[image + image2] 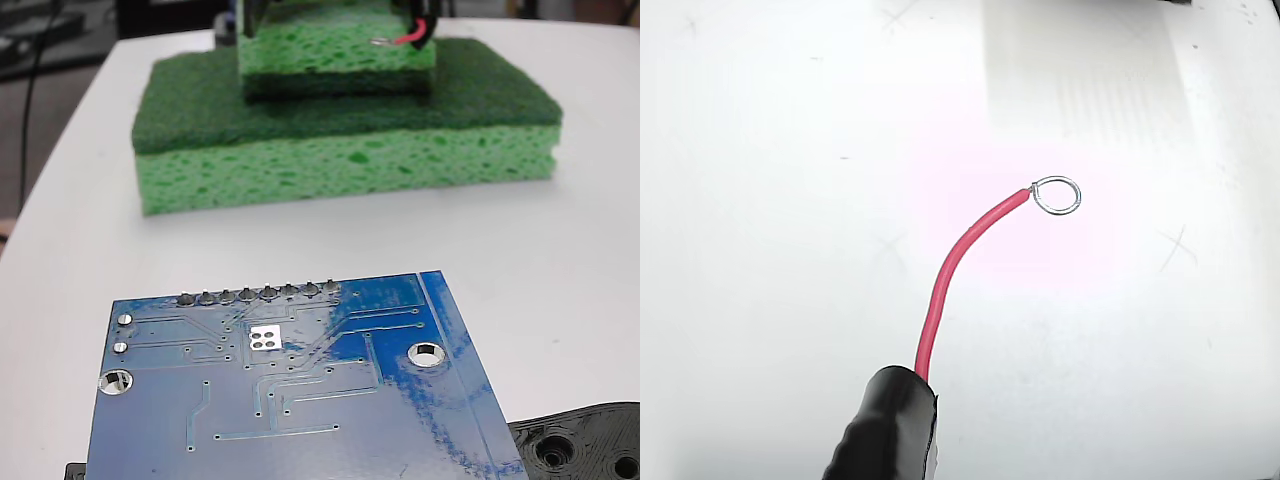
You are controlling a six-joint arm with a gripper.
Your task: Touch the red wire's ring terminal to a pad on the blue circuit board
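Approach step: red wire and ring terminal hang over bare desk — blue circuit board well apart. My end effector's state I cannot tell. Next: carry ring to a pad.

You cannot see the jaws in either view; the blue circuit board runs off the fixed view's bottom edge, and the black sleeve off the wrist view's.

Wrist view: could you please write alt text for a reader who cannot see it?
A thin red wire curves up from a thick black sleeve at the bottom edge, ending in a small silvery metal ring with a hollow centre. Behind it lies a plain white surface; no circuit board shows.
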